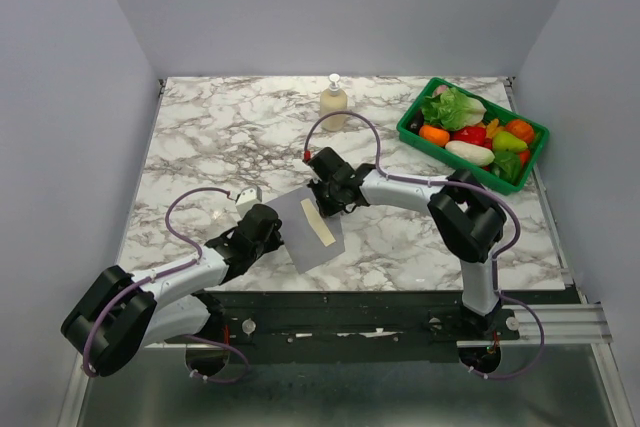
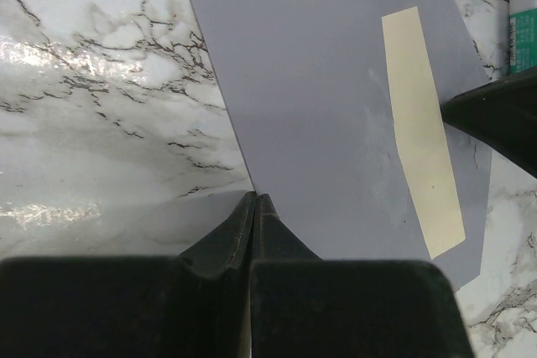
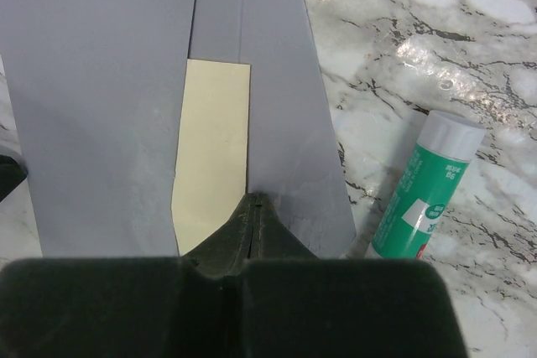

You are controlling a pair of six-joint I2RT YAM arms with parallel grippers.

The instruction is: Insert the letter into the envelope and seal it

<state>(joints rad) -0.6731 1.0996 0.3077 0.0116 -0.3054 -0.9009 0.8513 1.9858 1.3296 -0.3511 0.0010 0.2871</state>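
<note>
Left gripper (image 2: 256, 204), jaws closed, pinches near edge of grey envelope (image 2: 310, 98). Cream letter (image 2: 419, 132) shows as a strip in its right part. Marble table (image 2: 92, 123) beneath.

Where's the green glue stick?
The green-and-white plastic glue stick lies on the marble table, just right of the grey paper envelope in the right wrist view.

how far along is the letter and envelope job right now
Done: the letter looks mostly tucked inside the envelope, with only a cream strip showing. In hand: the left gripper pinches an edge of the envelope, and the right gripper is at the edge of the letter. Left: the opening is not yet closed over that strip, so nothing looks sealed, and the glue stick lies beside it, not held.
</note>
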